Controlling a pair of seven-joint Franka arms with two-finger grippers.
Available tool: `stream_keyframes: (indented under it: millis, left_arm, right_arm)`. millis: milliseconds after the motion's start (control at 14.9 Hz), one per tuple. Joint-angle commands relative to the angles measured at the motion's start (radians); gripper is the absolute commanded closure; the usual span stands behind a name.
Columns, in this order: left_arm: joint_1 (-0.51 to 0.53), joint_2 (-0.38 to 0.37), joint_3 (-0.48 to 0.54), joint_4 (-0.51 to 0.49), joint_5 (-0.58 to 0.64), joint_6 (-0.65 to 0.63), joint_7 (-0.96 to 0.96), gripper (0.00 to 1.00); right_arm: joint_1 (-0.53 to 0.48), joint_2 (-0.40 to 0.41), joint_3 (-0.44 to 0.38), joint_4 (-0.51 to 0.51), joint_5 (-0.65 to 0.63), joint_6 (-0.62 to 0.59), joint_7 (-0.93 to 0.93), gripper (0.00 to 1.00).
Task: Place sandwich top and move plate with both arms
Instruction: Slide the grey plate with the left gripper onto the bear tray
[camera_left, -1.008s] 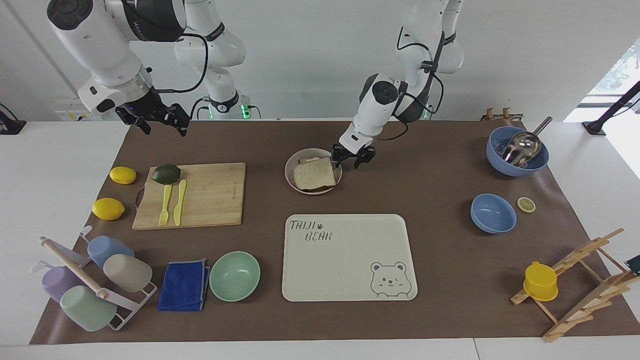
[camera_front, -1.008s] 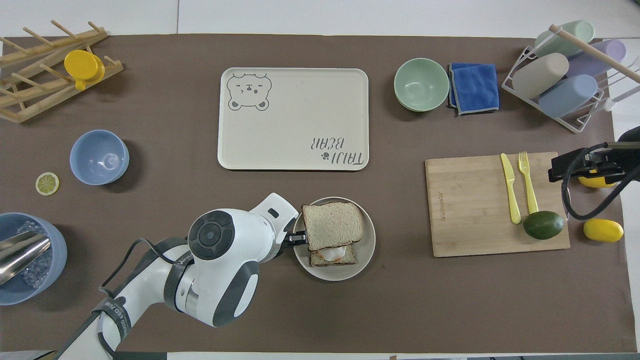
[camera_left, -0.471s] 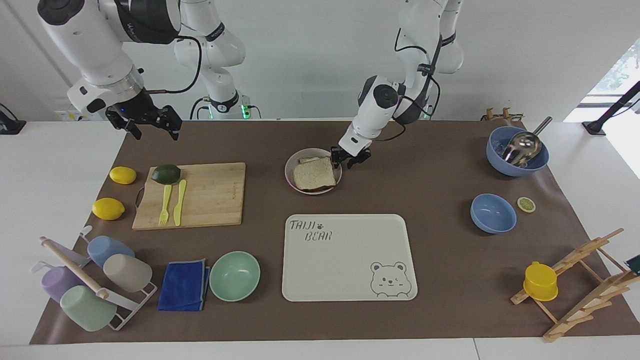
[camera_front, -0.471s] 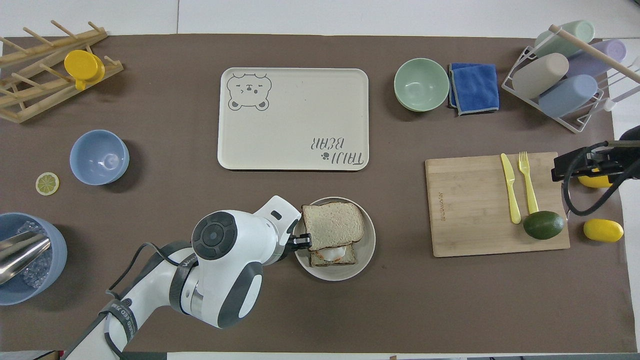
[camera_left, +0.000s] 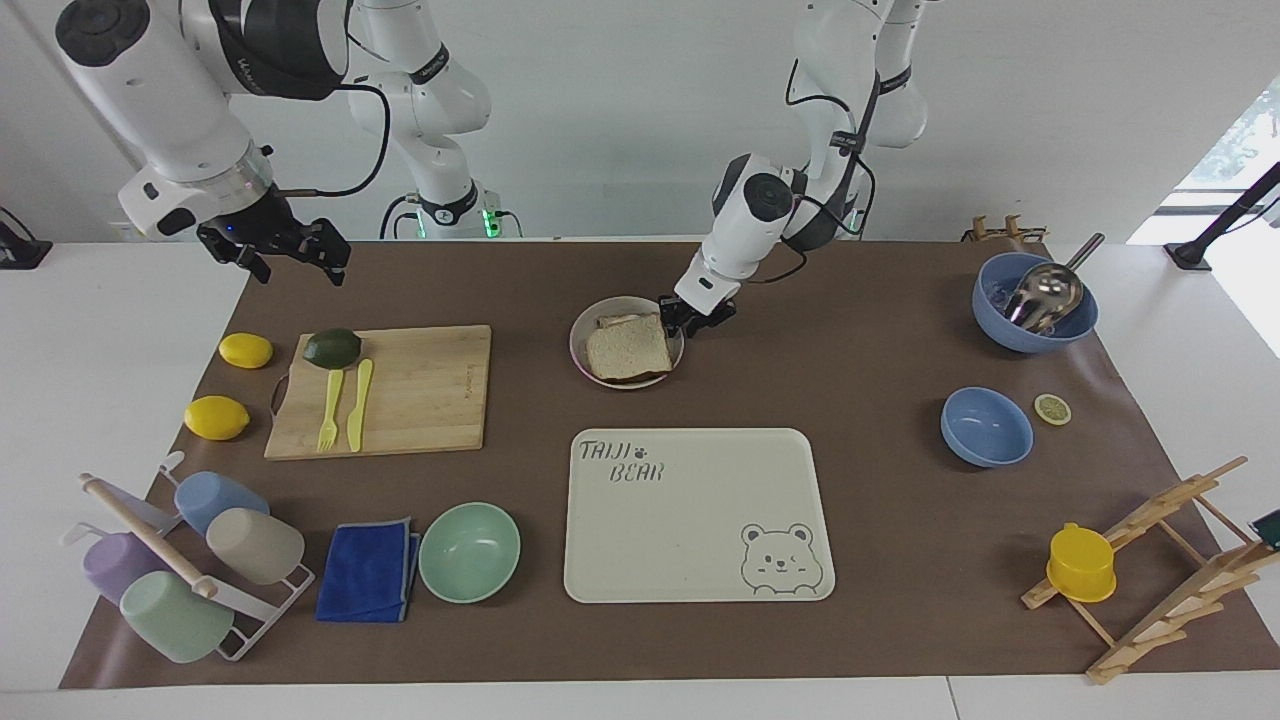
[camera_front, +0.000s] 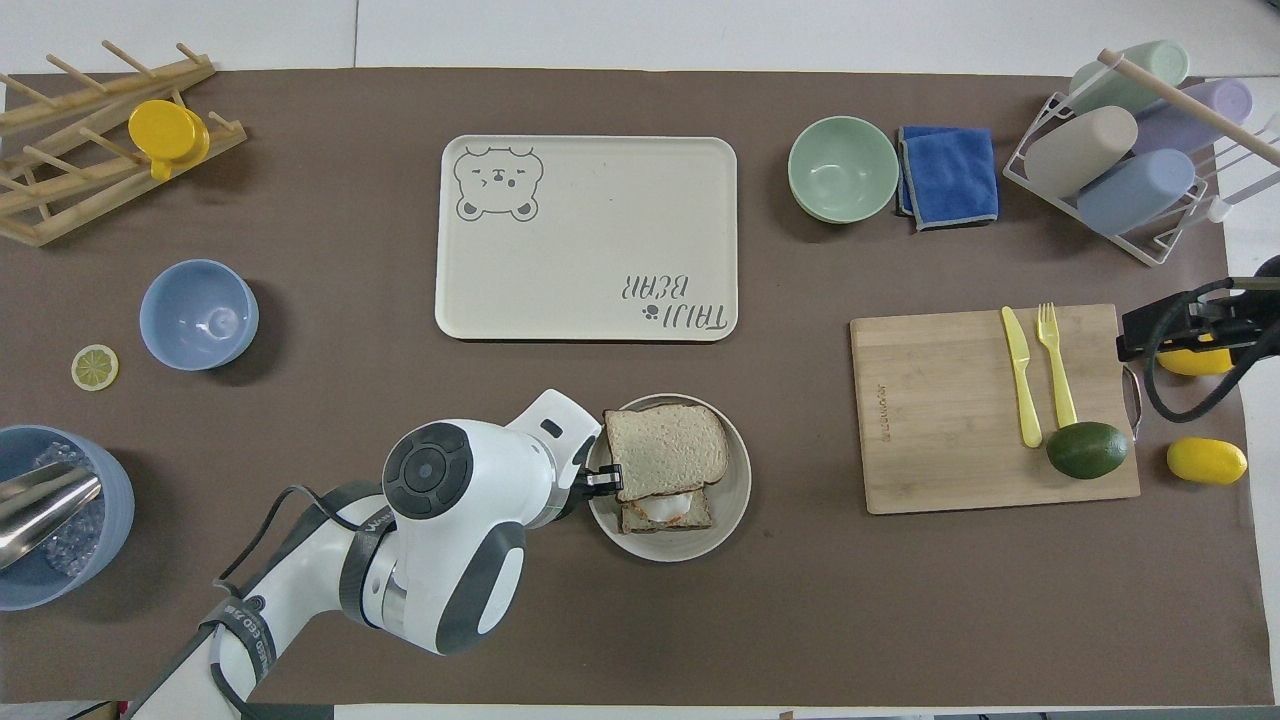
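The sandwich top (camera_left: 628, 346) lies on the toast slice with the fried egg (camera_front: 664, 508), shifted a little off it, on the plate (camera_left: 578, 340). In the overhead view the sandwich top (camera_front: 665, 450) covers most of the plate (camera_front: 736, 492). My left gripper (camera_left: 692, 318) is low at the plate's rim on the side toward the left arm's end; it also shows in the overhead view (camera_front: 600, 483). My right gripper (camera_left: 276, 252) is open and empty, raised over the mat's edge by a lemon (camera_left: 246, 350).
A cream bear tray (camera_left: 700, 515) lies farther from the robots than the plate. A cutting board (camera_left: 420, 390) with avocado, fork and knife lies toward the right arm's end, with a second lemon (camera_left: 216, 417), cup rack, blue cloth and green bowl (camera_left: 469, 551). Blue bowls (camera_left: 986, 427) stand toward the left arm's end.
My left gripper has closed in on the plate's rim. My right gripper has barely moved. The sandwich top and plate have not moved.
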Motion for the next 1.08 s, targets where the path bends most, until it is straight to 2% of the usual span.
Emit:
stream_keyframes:
  millis: [0, 269, 403, 538, 605, 874, 1008]
  left_arm:
    - [-0.022, 0.009, 0.015, -0.013, -0.022, 0.036, -0.005, 0.72]
    - [-0.022, 0.015, 0.015, -0.012, -0.024, 0.038, -0.005, 0.75]
    - [-0.022, 0.015, 0.013, -0.012, -0.024, 0.038, -0.005, 0.85]
    - [-0.022, 0.015, 0.013, -0.012, -0.024, 0.036, -0.005, 0.98]
    - [-0.022, 0.015, 0.013, -0.012, -0.024, 0.036, -0.005, 1.00]
    - [-0.010, 0.012, 0.015, 0.005, -0.024, 0.021, -0.004, 1.00]
    - [0.040, -0.006, 0.018, 0.057, -0.024, -0.060, 0.006, 1.00]
  right_arm:
    - [-0.008, 0.005, 0.012, 0.019, 0.001, -0.006, -0.030, 0.00]
    - [-0.013, -0.007, 0.014, 0.016, 0.006, -0.015, -0.034, 0.00]
    - [-0.011, -0.008, 0.012, 0.025, 0.004, -0.012, -0.033, 0.00]
    - [-0.014, -0.019, 0.008, 0.015, 0.007, -0.015, -0.025, 0.00]
    - [-0.014, -0.021, 0.008, 0.015, 0.007, -0.015, -0.025, 0.00]
    - [-0.005, -0.024, 0.008, 0.013, 0.007, -0.018, -0.025, 0.00]
    - [-0.005, -0.024, 0.008, 0.013, 0.007, -0.018, -0.025, 0.00]
